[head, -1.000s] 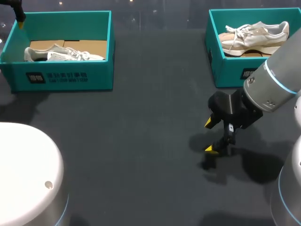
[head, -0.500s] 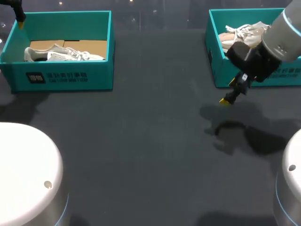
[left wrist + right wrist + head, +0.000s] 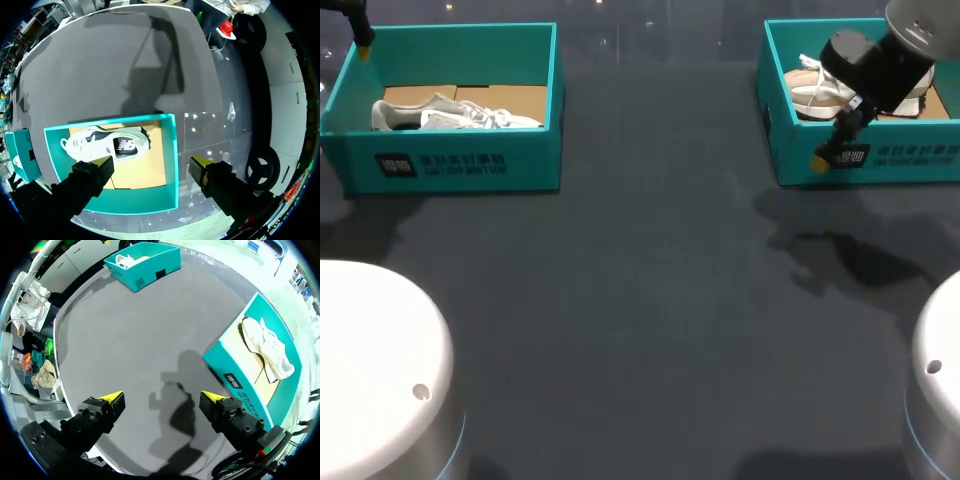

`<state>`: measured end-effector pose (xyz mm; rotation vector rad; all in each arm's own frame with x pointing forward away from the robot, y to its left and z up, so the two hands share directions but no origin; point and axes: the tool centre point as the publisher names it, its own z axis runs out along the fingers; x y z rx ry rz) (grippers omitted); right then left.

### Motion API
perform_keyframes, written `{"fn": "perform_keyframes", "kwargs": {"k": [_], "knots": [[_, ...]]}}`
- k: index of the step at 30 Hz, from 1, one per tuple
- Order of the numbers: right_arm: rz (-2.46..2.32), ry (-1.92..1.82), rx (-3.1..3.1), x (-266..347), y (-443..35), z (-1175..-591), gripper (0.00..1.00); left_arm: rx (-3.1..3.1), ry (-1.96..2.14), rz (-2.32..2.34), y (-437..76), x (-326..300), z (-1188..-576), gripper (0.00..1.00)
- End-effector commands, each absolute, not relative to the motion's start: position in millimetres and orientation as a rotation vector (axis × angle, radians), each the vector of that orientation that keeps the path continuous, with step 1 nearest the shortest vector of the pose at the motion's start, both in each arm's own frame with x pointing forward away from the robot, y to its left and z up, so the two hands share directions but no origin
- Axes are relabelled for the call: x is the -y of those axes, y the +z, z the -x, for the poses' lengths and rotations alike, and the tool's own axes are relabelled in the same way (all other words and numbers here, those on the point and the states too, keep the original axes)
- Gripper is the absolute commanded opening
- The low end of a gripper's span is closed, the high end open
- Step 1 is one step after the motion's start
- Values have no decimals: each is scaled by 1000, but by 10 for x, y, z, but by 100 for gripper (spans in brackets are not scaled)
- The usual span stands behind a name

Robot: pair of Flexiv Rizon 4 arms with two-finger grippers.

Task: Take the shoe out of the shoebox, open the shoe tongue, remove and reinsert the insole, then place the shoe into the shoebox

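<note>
Lying in the shoebox (image 3: 920, 160) at the upper right of the frame, the shoe (image 3: 806, 94) has not been lifted out. The right gripper (image 3: 163, 397) is held spread and empty at that box's front wall; the left gripper (image 3: 151, 164) is likewise parted and empty. Every step is judged outstanding.

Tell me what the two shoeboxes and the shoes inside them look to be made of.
The left shoebox and right shoebox look like cardboard: thin flat walls, a matte teal skin outside and a raw brown floor inside. The left shoe and right shoe seem to have pale, soft, matte fabric or mesh uppers with cord laces. The exact textile cannot be told.
</note>
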<state>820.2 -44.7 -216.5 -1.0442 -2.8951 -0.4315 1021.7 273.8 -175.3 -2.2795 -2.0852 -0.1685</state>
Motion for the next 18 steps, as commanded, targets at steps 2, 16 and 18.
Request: {"fn": "perform_keyframes", "kwargs": {"k": [2, 16, 18], "knots": [[1047, -426, 2896, 440, -2170, -8201, 100, 2084, -172, 2281, -1751, -2744, -10205, 100], [1486, -105, 2684, 1095, -2025, -8767, 100, 2084, -172, 2281, -1751, -2744, -10205, 100], [1540, -143, 2658, 1206, -2000, -8897, 100, 2084, -172, 2281, -1751, -2744, -10205, 100]]}}
